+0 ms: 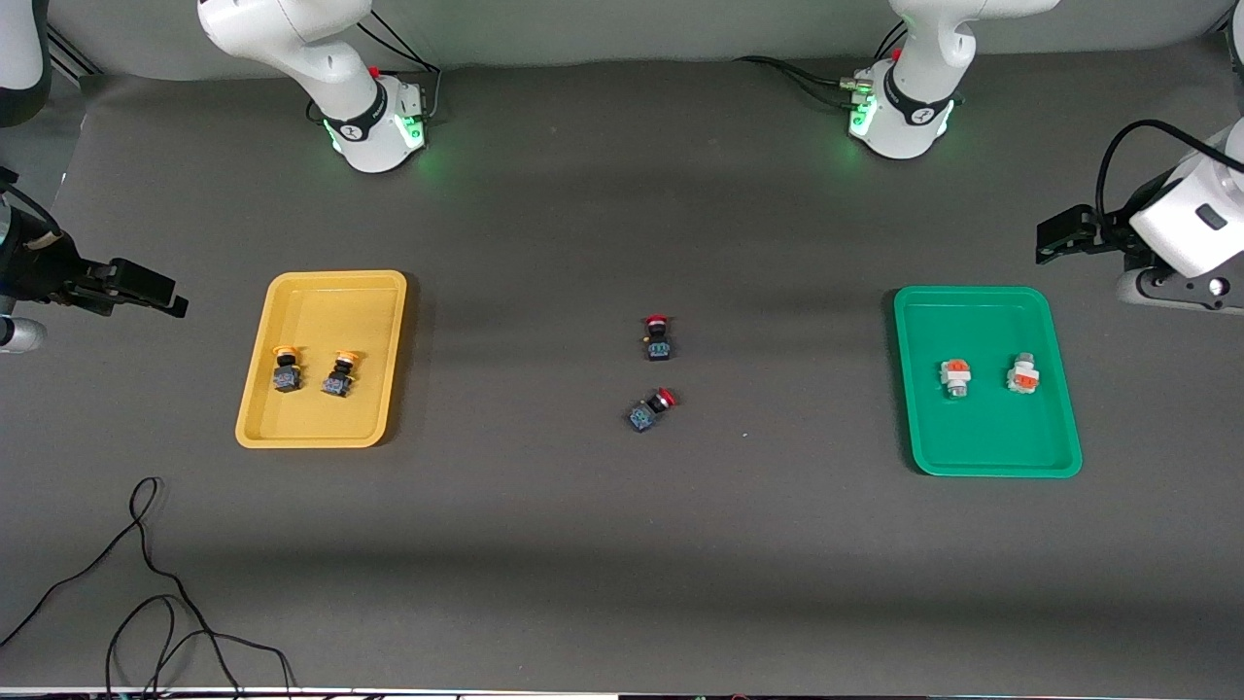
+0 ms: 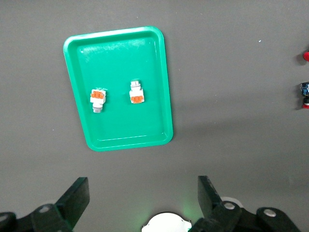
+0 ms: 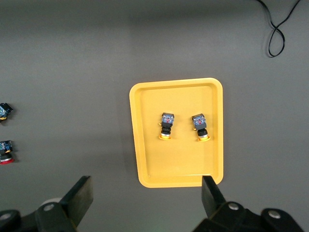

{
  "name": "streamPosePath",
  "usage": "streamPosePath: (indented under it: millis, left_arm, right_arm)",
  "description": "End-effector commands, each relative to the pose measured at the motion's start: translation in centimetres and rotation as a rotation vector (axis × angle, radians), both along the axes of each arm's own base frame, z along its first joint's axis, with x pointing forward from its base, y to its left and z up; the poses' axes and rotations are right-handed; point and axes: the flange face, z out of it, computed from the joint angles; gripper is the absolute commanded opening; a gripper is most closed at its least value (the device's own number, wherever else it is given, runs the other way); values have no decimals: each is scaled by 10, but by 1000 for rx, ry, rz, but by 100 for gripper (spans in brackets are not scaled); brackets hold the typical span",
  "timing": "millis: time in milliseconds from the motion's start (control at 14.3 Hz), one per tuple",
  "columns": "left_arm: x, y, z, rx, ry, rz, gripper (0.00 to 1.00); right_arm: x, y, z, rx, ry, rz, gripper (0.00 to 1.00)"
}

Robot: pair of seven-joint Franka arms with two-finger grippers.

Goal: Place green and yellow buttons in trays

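Observation:
The yellow tray (image 1: 330, 301) holds two yellow-capped buttons (image 1: 285, 369) (image 1: 340, 373); they also show in the right wrist view (image 3: 166, 125) (image 3: 200, 126) in that tray (image 3: 176, 166). The green tray (image 1: 982, 437) holds two white-grey buttons with orange blocks (image 1: 955, 377) (image 1: 1020, 374), which also show in the left wrist view (image 2: 98, 99) (image 2: 136, 92) in that tray (image 2: 120, 128). My left gripper (image 1: 1064, 233) (image 2: 142, 193) is open and empty, high over the table at the left arm's end. My right gripper (image 1: 146, 289) (image 3: 147, 195) is open and empty, high over the right arm's end.
Two red-capped switches (image 1: 658, 337) (image 1: 651, 409) lie on the grey mat midway between the trays. A black cable (image 1: 146, 583) loops on the table nearer the front camera than the yellow tray. Both arm bases (image 1: 374, 126) (image 1: 899, 117) glow green.

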Motion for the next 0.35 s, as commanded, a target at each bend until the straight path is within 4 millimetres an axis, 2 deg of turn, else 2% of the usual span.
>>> streamPosePath:
  millis: [0,279]
  left_arm:
    - [-4,-5,6,-6,14,8,100]
    - [-4,-2,6,-8,15,10,100]
  right_arm:
    - [1,-6,6,3,2,-26,100]
    - [1,-9,6,4,2,-27,100]
